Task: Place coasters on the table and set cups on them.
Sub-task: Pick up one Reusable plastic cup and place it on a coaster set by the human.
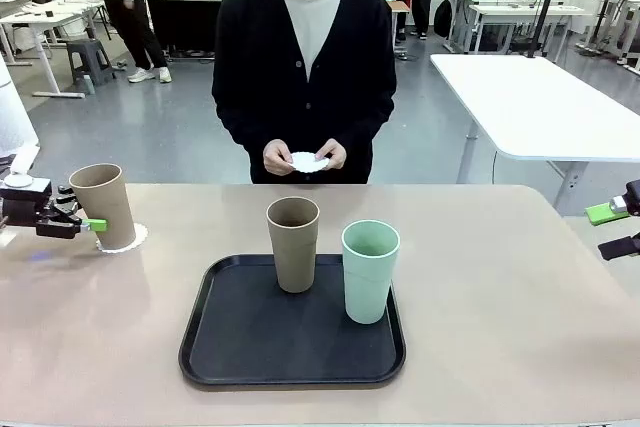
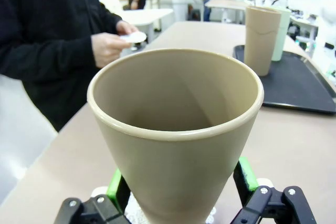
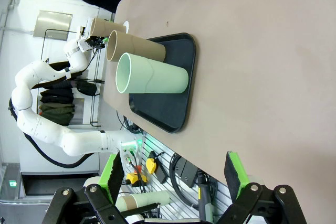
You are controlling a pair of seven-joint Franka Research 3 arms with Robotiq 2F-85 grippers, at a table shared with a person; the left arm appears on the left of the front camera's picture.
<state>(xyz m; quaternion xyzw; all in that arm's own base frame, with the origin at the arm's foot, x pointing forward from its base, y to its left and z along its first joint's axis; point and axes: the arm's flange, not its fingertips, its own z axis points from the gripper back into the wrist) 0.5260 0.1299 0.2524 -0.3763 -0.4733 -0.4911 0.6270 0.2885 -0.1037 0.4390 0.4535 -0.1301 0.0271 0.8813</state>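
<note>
Tan cup [image 1: 104, 203] stands upright on a coaster [image 1: 134, 239] at the table's [image 1: 500, 327] left end, near the far edge. Long axis vertical, mouth up, taper narrowing downward. The coaster's lace shows mostly on the side toward the tray.

Left gripper [image 1: 90, 223] comes in level from the left, jaws spread wide around the cup's lower part, one green pad [image 2: 116, 184] on each side. Can't tell whether the pads press the wall or stand just clear of it.

Count:
- Cups: 3. The other two are a second tan cup [image 1: 293, 244] and a mint cup [image 1: 370, 270], both upright on the black tray [image 1: 230, 347] mid-table, just beside each other, with the tan one farther back and to the left.
- Coasters: 2 seen. The second coaster [image 1: 308, 161] is held in both of the person's hands [image 1: 278, 157] at the far edge.

Bare tabletop lies between the tray and the left cup.

Right gripper [image 1: 612, 229] hangs at the table's right edge, jaws apart, nothing between them.
</note>
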